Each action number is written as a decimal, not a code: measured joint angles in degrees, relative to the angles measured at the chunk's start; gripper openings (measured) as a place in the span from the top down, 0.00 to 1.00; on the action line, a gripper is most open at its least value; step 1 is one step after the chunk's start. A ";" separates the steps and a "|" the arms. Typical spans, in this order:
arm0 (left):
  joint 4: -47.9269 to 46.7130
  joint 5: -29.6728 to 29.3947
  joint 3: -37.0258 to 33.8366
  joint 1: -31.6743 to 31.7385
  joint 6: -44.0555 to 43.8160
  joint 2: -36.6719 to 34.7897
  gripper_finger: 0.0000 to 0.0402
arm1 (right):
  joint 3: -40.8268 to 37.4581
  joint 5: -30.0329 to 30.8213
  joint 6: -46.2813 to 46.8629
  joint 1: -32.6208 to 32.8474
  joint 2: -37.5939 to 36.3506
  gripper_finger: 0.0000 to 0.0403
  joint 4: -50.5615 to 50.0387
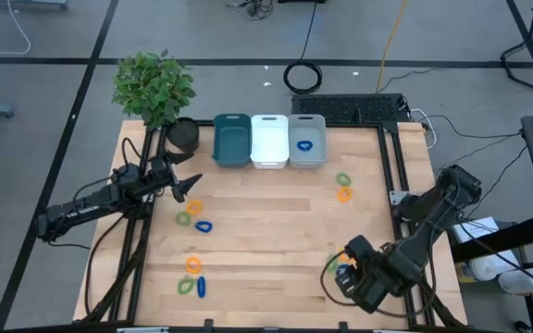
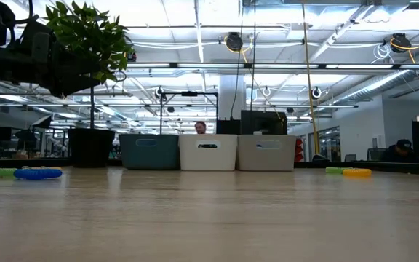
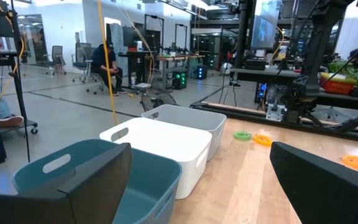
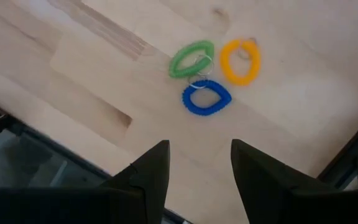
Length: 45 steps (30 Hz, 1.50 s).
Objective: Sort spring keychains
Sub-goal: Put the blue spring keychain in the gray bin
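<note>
The right claw hangs over the near right corner of the wooden counter, its two dark fingers parted with nothing between them. Just ahead of those fingertips, three spring keychains lie in a tight cluster on the wood: a blue keychain nearest the claw, a green keychain beyond it, and an orange keychain beside the green one. The three touch or nearly touch.

The left claw waits at the far left of the counter, spread wide and empty. Straight ahead of it stand three bins in a row: a teal bin closest, a white bin in the middle, and a grey bin farthest. Seen from above, the grey bin holds one blue keychain.

Beyond the grey bin from the left claw lies a green and orange pair. Just beside the left claw's tips sit more keychains in orange, green and blue, and another small group lies well apart from it, near the counter's front edge. A potted plant stands close behind the left claw.
</note>
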 joint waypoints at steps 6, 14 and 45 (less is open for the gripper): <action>-0.04 0.04 0.00 0.01 -0.01 0.00 0.02 | 0.00 -0.05 3.90 0.92 3.81 0.60 -0.63; -0.04 0.02 0.00 0.02 -0.01 0.00 0.02 | -0.27 -0.02 6.75 0.81 8.15 0.60 -4.89; -0.04 -0.01 0.00 0.02 -0.01 0.00 0.02 | -26.87 -3.09 4.73 -1.85 7.13 0.64 27.76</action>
